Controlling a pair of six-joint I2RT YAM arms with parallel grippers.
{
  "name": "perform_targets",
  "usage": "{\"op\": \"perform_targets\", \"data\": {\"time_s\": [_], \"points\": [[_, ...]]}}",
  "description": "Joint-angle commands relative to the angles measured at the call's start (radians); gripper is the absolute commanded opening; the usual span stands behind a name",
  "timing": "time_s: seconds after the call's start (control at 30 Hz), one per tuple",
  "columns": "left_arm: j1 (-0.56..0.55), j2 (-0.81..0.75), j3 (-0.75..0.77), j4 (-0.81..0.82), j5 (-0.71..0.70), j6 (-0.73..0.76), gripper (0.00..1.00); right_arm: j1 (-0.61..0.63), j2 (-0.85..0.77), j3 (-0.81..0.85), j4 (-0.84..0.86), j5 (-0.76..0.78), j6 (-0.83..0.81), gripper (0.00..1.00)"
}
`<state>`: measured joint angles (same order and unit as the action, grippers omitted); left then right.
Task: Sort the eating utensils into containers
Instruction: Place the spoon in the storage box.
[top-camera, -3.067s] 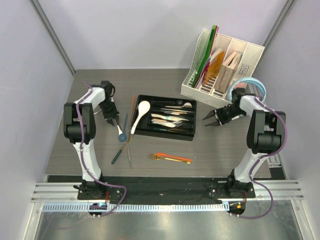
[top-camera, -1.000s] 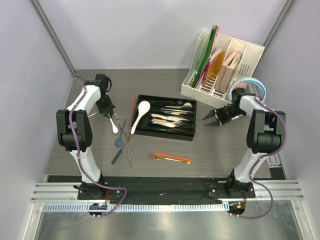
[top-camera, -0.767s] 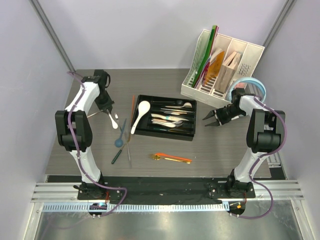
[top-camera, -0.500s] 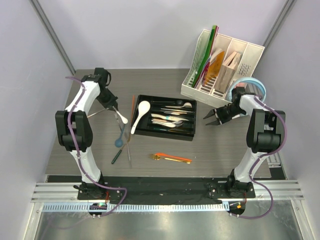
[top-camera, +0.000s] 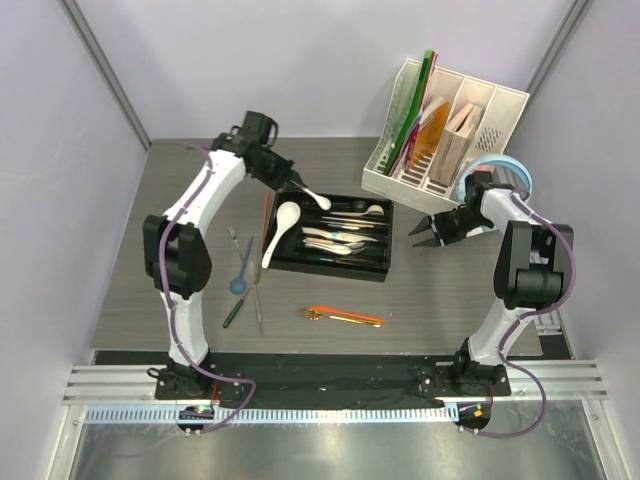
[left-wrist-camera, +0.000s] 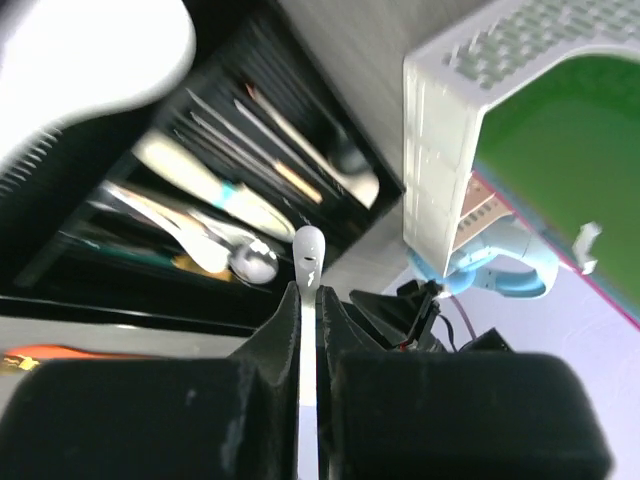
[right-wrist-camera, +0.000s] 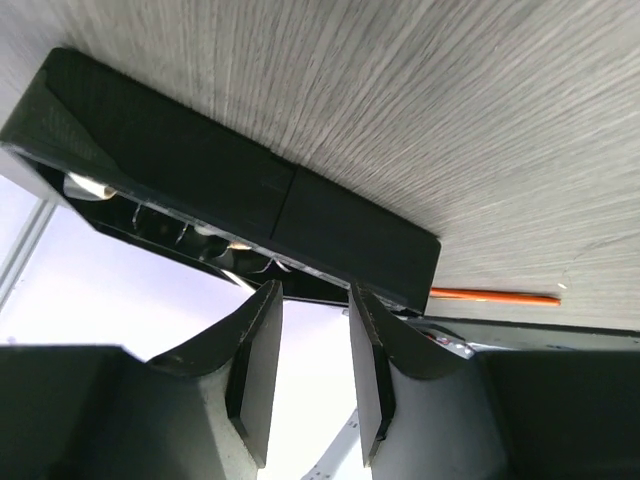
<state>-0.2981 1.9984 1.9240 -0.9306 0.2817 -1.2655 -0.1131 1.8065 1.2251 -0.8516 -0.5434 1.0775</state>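
Top external view: left gripper (top-camera: 292, 181) pinches a white spoon (top-camera: 316, 197) by its handle, above the tray's (top-camera: 330, 270) far left corner. Right gripper (top-camera: 424, 234), jaws spread and empty, hovers right of the tray. Orange chopsticks (top-camera: 345, 316) lie on the table (top-camera: 450, 300).

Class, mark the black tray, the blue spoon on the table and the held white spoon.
black tray (top-camera: 330, 270): top view, near wall.
blue spoon (top-camera: 238, 285): top view, bowl.
held white spoon (top-camera: 321, 201): top view, bowl.
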Motion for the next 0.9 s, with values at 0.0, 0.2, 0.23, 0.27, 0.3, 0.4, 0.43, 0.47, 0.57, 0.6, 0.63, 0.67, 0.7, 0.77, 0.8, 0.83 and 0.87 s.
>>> {"op": "perform_targets", "data": {"time_s": [0.0, 0.2, 0.23, 0.27, 0.3, 0.4, 0.43, 0.47, 0.57, 0.6, 0.63, 0.67, 0.7, 0.77, 0.8, 0.83, 0.87], "points": [[-0.124, 0.100, 0.050, 0.026, 0.021, -0.195, 0.00, -0.010, -0.102, 0.011, -0.001, -0.012, 0.033, 0.38], [-0.210, 0.103, 0.028, -0.017, -0.085, -0.317, 0.00, -0.046, -0.160, -0.062, -0.006, -0.035, 0.032, 0.39], [-0.216, 0.097, 0.009, -0.008, -0.096, -0.327, 0.00, -0.051, -0.176, -0.090, -0.006, -0.042, 0.032, 0.39], [-0.220, 0.093, -0.005, -0.004, -0.105, -0.343, 0.00, -0.054, -0.183, -0.104, -0.006, -0.049, 0.026, 0.39], [-0.223, 0.089, -0.023, -0.017, -0.117, -0.351, 0.00, -0.057, -0.191, -0.117, -0.007, -0.052, 0.024, 0.39], [-0.231, 0.077, -0.052, -0.017, -0.144, -0.357, 0.00, -0.063, -0.220, -0.167, -0.007, -0.064, 0.015, 0.39], [-0.233, 0.076, -0.059, -0.020, -0.156, -0.359, 0.00, -0.063, -0.226, -0.183, -0.007, -0.067, 0.013, 0.39], [-0.236, 0.076, -0.065, -0.022, -0.160, -0.367, 0.00, -0.063, -0.233, -0.190, -0.007, -0.070, 0.013, 0.39], [-0.253, 0.083, -0.094, -0.004, -0.168, -0.408, 0.00, -0.063, -0.248, -0.205, -0.007, -0.073, 0.009, 0.39], [-0.257, 0.089, -0.095, -0.002, -0.168, -0.416, 0.00, -0.062, -0.253, -0.210, -0.007, -0.073, 0.006, 0.39], [-0.260, 0.106, -0.091, -0.017, -0.174, -0.419, 0.00, -0.063, -0.256, -0.213, -0.007, -0.072, 0.004, 0.39], [-0.262, 0.115, -0.086, -0.028, -0.177, -0.422, 0.00, -0.062, -0.260, -0.217, -0.007, -0.070, 0.002, 0.39], [-0.266, 0.120, -0.074, -0.036, -0.182, -0.423, 0.00, -0.062, -0.269, -0.223, -0.007, -0.070, 0.002, 0.39], [-0.271, 0.128, -0.053, -0.080, -0.200, -0.420, 0.00, -0.063, -0.280, -0.236, -0.007, -0.072, 0.001, 0.39], [-0.274, 0.123, -0.049, -0.094, -0.206, -0.417, 0.00, -0.063, -0.291, -0.246, -0.007, -0.075, -0.001, 0.39], [-0.276, 0.116, -0.049, -0.118, -0.216, -0.420, 0.00, -0.065, -0.295, -0.253, -0.007, -0.076, -0.002, 0.39], [-0.274, 0.111, -0.057, -0.126, -0.231, -0.420, 0.00, -0.063, -0.300, -0.260, -0.007, -0.078, -0.002, 0.39]]}}
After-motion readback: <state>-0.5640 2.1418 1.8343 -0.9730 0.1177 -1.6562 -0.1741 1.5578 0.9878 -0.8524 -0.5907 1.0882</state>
